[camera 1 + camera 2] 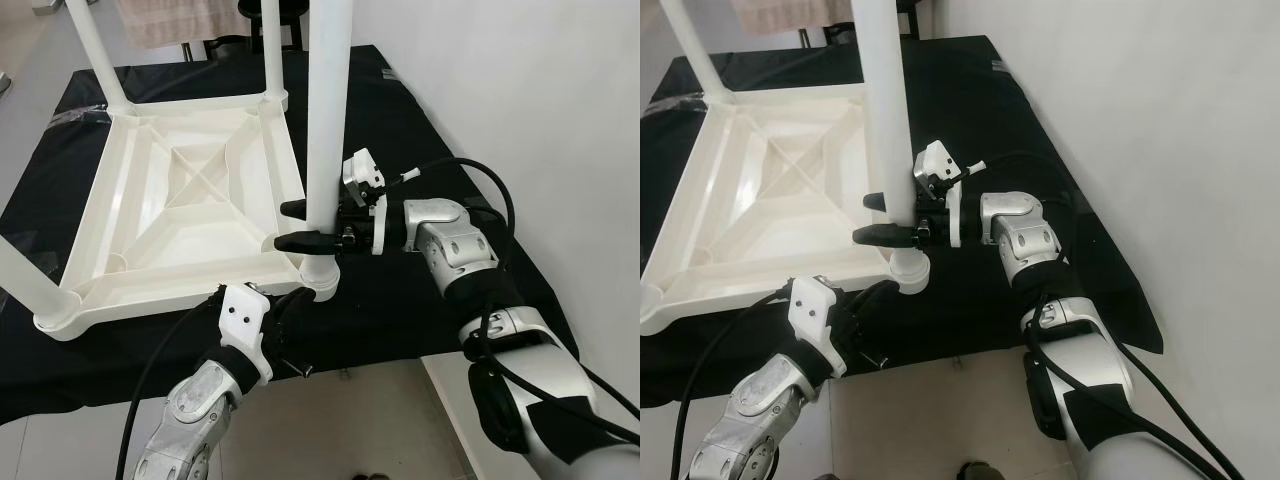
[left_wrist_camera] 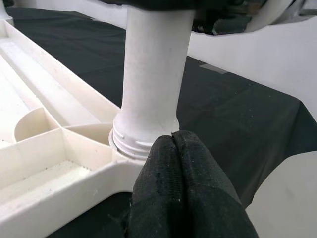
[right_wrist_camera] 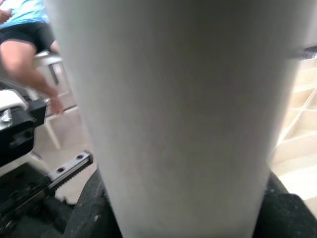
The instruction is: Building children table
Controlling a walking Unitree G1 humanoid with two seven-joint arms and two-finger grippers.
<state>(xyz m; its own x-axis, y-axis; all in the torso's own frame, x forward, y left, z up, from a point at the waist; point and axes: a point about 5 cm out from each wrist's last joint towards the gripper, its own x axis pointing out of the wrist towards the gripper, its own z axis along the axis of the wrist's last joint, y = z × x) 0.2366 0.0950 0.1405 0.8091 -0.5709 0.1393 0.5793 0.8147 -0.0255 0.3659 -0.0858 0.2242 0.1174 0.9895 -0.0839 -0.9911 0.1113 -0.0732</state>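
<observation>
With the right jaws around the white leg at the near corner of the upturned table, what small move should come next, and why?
Probably turn the leg further into its corner socket. The right gripper clamps it just above the socket, thread rings show at the base in the left wrist view, and the left gripper, shut, rests against that corner.

Both head eyes are looking steeply down from above at the upturned table (image 1: 180,200) on the black cloth (image 1: 420,130), sharing the near corner and its leg (image 1: 327,120). The left wrist camera is peering low along the left pincer (image 2: 173,163), close to the leg's threaded base. The right wrist camera is sitting almost against the leg, facing a seated person (image 3: 25,39).
</observation>
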